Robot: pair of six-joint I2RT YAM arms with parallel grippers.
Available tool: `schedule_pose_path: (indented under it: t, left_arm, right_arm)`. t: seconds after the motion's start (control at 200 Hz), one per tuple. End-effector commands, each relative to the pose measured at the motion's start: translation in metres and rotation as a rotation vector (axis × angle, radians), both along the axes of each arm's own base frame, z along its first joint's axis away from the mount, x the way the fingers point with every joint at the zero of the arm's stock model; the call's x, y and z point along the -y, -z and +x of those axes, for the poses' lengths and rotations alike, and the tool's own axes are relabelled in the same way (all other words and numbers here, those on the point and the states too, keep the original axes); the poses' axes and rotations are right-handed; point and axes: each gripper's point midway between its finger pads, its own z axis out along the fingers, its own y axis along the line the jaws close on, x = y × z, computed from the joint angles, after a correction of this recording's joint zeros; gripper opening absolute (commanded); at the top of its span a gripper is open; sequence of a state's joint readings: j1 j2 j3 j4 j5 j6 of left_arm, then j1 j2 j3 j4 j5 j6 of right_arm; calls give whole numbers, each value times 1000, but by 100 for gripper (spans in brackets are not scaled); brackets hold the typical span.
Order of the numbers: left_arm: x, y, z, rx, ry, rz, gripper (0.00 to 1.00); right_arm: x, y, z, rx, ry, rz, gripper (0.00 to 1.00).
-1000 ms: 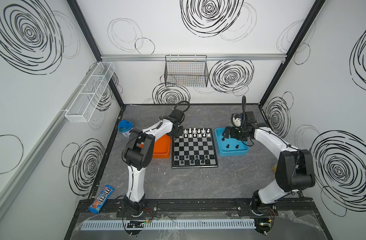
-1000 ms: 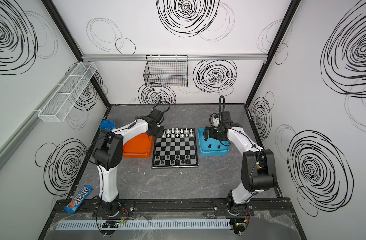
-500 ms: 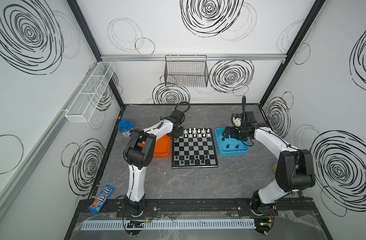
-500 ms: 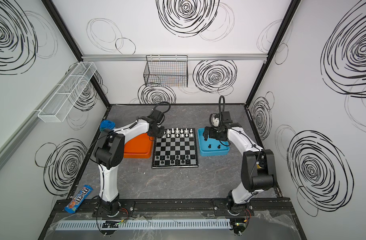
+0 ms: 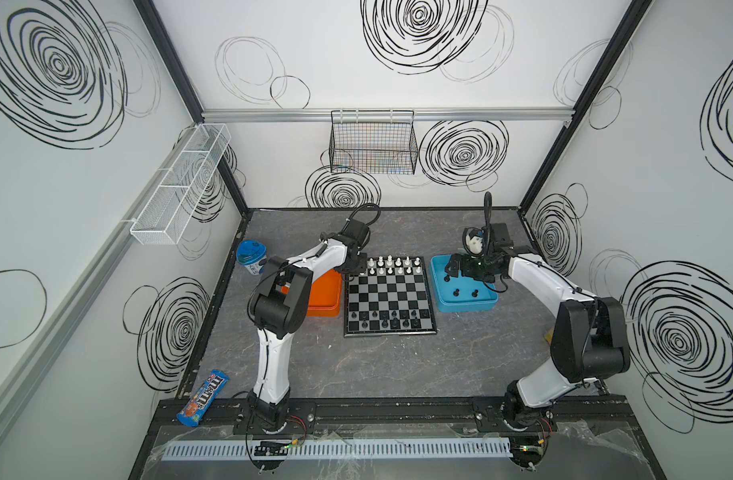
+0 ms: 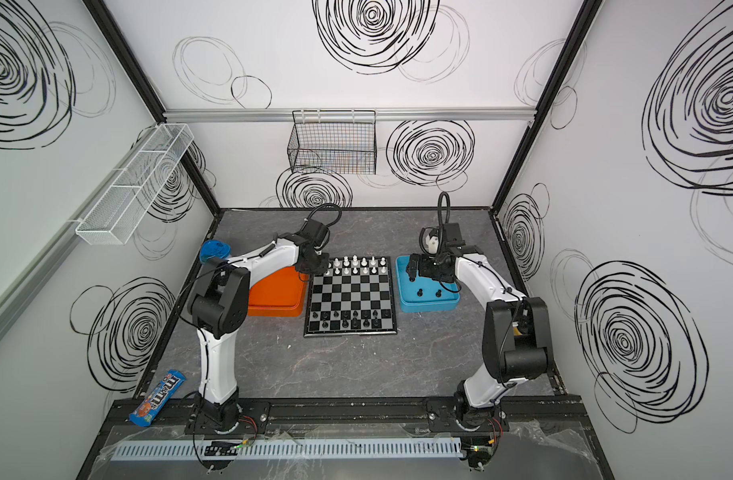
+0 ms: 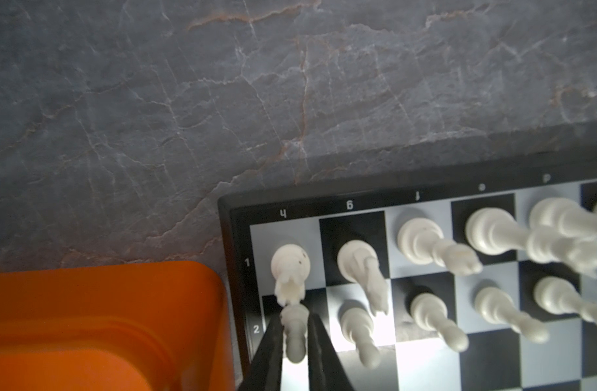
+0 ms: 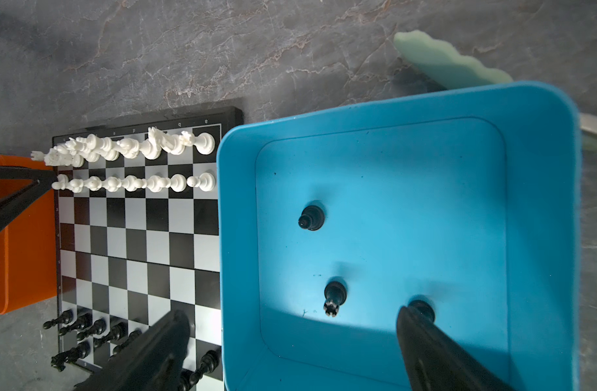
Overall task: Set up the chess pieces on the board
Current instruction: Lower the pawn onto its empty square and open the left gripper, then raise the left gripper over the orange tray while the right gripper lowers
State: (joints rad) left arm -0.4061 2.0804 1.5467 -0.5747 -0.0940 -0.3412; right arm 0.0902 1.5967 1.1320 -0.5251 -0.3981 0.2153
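Change: the jaws of the left gripper (image 7: 294,321), clamped a moment ago, are starting to part around the white pawn (image 7: 295,343). Neither arm has shifted in the top views.
Pawn position: the pawn stands on the outermost square of the second rank of the board (image 5: 387,297). It is directly in front of the white rook (image 7: 290,270) and on the side next to the orange tray (image 7: 104,321).
Meaning for the task: we judge this placement done and the release under way. In the right wrist view both white rows now look full.
Left hand: nearly closed, with one finger on either side of the pawn. We cannot tell whether the pads still press on it or have just come clear.
Right hand: the right gripper (image 8: 293,315) has its jaws spread as wide as they go and holds nothing. It hangs over the blue tray (image 8: 541,203), with one finger just beside a partly hidden black piece.
Remaining work: three black pieces (image 8: 310,218) still stand in the blue tray. The black rows at the near edge of the board show gaps, so we judge that the black side is what is left to fill.
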Motion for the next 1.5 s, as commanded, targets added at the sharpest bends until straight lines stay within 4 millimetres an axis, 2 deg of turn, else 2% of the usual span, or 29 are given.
schedule_pose_path:
  t: [0.0,0.19,0.32,0.63,0.77,0.896,1.041,1.156,1.281,1.356,1.496]
  left_arm:
    - [4,0,2,7,0,-5,21]
    - [4,-4,2,10,0,-4,21]
    - [4,-16,2,28,-1,-14,21]
    - [5,-65,4,104,1,-39,23]
    - [3,-92,4,142,9,-50,28]
    - [-5,-116,3,179,11,-51,33]
    - [-26,-134,4,215,-8,-65,44]
    - [-46,-137,0,236,-25,-72,54]
    - [-70,-125,-3,225,-62,-100,68]
    - [-82,-121,-5,233,-85,-115,75]
    - [-96,-109,-9,229,-115,-142,81]
  right_arm:
    - [2,2,1,7,-8,-8,100]
    - [3,1,1,10,-6,-8,100]
    - [4,0,2,15,-3,-8,100]
    - [5,-5,3,26,3,-6,100]
    - [8,-6,3,24,18,-12,100]
    - [17,-11,3,31,52,-37,100]
    - [28,-14,2,25,88,-77,100]
    - [34,-12,1,8,102,-107,100]
    - [36,-11,2,-13,111,-116,100]
    - [33,-9,6,-16,110,-114,98]
    - [22,0,13,-40,92,-128,93]
